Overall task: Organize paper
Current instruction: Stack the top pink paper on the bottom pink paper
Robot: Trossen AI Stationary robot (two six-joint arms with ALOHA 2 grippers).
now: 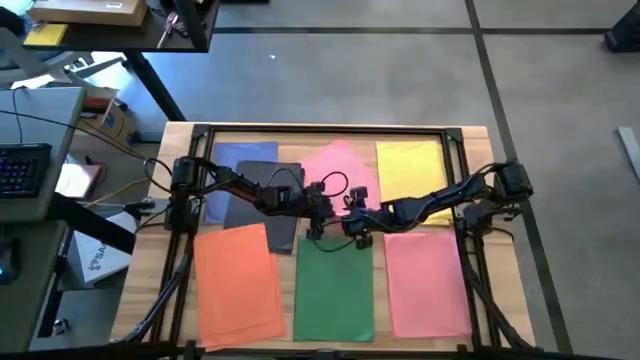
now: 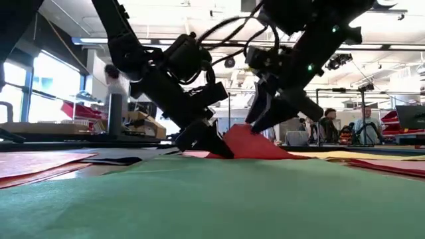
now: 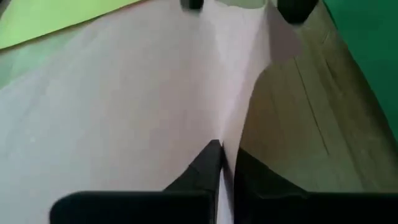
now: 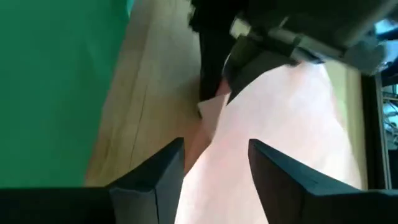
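Note:
A pink sheet of paper (image 1: 340, 165) lies at the table's far middle, and its near part is raised into a peak (image 2: 247, 141). My left gripper (image 3: 222, 165) is shut on that raised part. My right gripper (image 4: 211, 168) is open just to the right of the left one. Its fingers stand on either side of the raised pink paper (image 4: 273, 106). A green sheet (image 1: 335, 290) lies flat just nearer than both grippers (image 1: 318, 220) (image 1: 357, 235). My left gripper pinches the pink sheet's near edge (image 3: 229, 134), close to a corner (image 4: 210, 107), between its two fingers. The fingers come slanting down from the table's left. The pinched part stands lifted off the wood, while the sheet's far part stays on the table. My right gripper straddles the raised paper; whether its fingers touch it I cannot tell.
Other sheets lie flat around: blue (image 1: 235, 160) and dark grey (image 1: 262, 205) at the far left, yellow (image 1: 410, 170) at the far right, orange (image 1: 240, 285) at the near left, another pink one (image 1: 427, 285) at the near right. A black frame (image 1: 330, 128) borders the table.

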